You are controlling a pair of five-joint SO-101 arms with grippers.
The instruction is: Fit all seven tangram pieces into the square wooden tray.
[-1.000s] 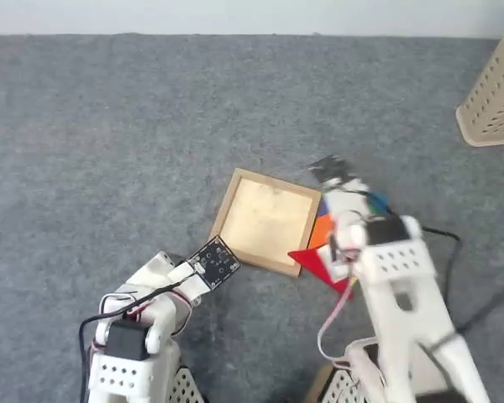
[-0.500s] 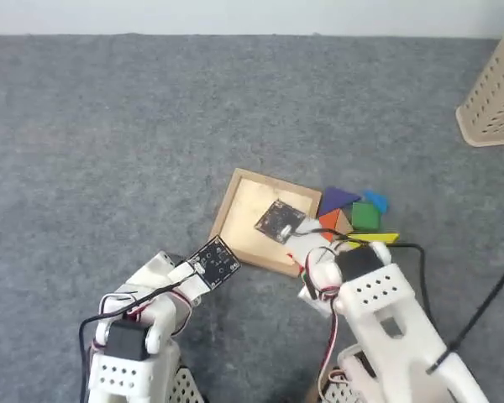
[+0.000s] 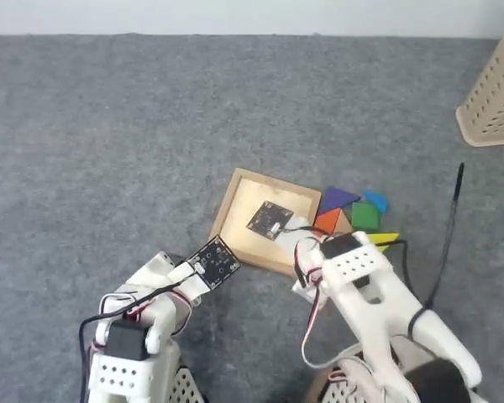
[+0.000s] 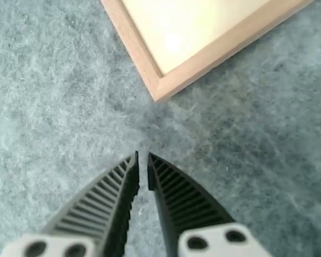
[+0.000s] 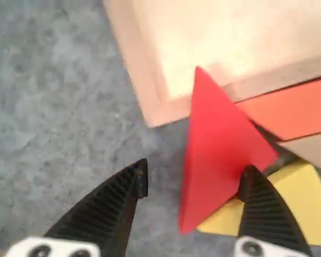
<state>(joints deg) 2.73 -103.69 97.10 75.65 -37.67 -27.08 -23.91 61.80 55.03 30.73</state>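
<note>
At the left, the left tool (image 4: 142, 158) hangs just above the grey felt surface (image 3: 109, 126) with its ribbed fingers drawn together, a thin slit between them, pointing at the near corner of the square wooden tray (image 3: 225, 205), close to it but apart. The tray lies flat mid-surface, turned slightly. Over its right corner the right tool (image 5: 195, 179) stands spread apart astride the red triangle (image 5: 216, 155): one finger touches the triangle's edge, the other is off it. The triangle's tip lies over the tray's rim (image 5: 136, 69). Just right of the tray cluster the orange triangle (image 3: 330, 222), purple triangle (image 3: 336, 200), green square (image 3: 365, 217), blue piece (image 3: 375, 201) and yellow piece (image 3: 382, 239); a cream basket (image 3: 496, 92) stands far right
</note>
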